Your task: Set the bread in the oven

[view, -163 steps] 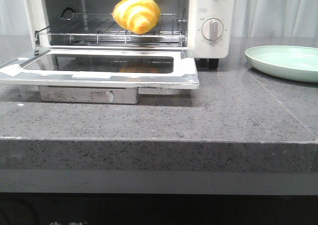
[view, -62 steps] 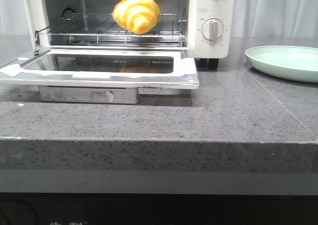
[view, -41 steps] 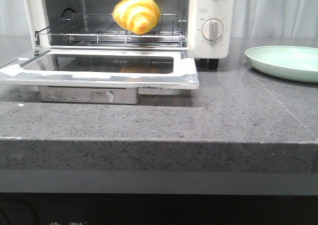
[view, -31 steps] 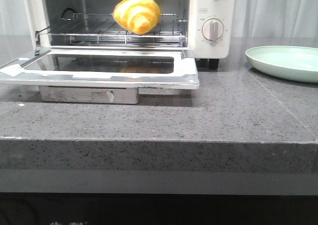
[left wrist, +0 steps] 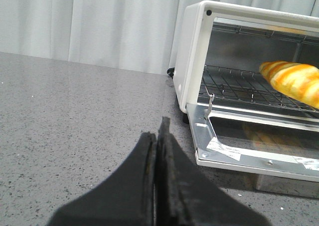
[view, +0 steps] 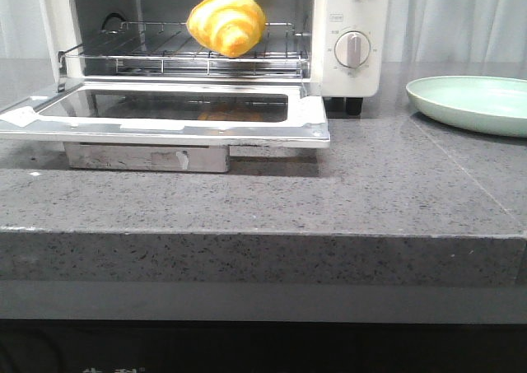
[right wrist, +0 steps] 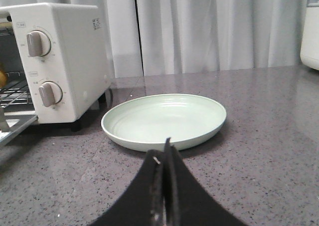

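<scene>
One bread (view: 226, 23) is sitting on the wire rack (view: 165, 50) inside the oven (view: 350, 27), toward the right half of the rack and touching nothing else. The oven is standing at the far left of the grey counter (view: 329, 200), and its door (view: 173, 114) is lying open and flat, reaching toward the near side. Two knobs (view: 352, 49) are showing on the white panel at the oven's right. To the right of the oven, close beside it, a pale green plate (view: 473, 101) is resting on the counter.

Both claws are staying out of the front view and are showing only in the wrist views. The left claw (left wrist: 157, 136) is pointing over the counter to the left of the oven, its dark fingers (left wrist: 142, 156) pressed together with nothing between them; the bread is appearing beyond it on the rack. The right claw (right wrist: 166, 153) is hovering just near of the plate, its fingers (right wrist: 157, 173) likewise pressed together and holding nothing. White curtains (right wrist: 209, 26) are hanging behind the counter.
</scene>
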Controlling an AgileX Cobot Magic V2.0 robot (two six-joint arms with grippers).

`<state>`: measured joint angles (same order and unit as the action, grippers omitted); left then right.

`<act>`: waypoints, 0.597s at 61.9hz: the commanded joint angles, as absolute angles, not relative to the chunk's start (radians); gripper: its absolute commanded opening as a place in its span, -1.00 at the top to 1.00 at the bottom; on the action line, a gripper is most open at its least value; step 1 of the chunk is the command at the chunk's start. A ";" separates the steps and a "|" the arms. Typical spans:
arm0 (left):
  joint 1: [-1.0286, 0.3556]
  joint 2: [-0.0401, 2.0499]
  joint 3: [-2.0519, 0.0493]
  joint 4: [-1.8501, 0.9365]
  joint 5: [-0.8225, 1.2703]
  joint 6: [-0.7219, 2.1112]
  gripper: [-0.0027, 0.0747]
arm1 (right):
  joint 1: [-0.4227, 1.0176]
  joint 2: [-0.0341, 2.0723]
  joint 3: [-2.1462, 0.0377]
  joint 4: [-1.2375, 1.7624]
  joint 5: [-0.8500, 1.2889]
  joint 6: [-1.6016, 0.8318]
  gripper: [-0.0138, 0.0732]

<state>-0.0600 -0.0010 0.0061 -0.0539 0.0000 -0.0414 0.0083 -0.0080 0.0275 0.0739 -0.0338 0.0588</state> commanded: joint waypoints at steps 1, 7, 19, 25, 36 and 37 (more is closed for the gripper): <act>-0.059 -0.030 0.034 -0.056 -0.081 -0.046 0.98 | 0.004 -0.032 0.026 0.105 -0.123 0.017 0.84; -0.059 -0.030 0.034 -0.056 -0.081 -0.046 0.98 | 0.004 -0.032 0.026 0.129 -0.123 -0.019 0.84; -0.059 -0.030 0.034 -0.056 -0.081 -0.046 0.98 | 0.004 -0.032 0.026 0.129 -0.120 -0.019 0.84; -0.059 -0.030 0.034 -0.056 -0.081 -0.046 0.98 | 0.004 -0.032 0.026 0.129 -0.120 -0.019 0.84; -0.059 -0.030 0.034 -0.056 -0.081 -0.046 0.98 | 0.004 -0.032 0.026 0.129 -0.120 -0.019 0.84; -0.059 -0.030 0.034 -0.056 -0.081 -0.046 0.98 | 0.004 -0.032 0.026 0.129 -0.120 -0.019 0.84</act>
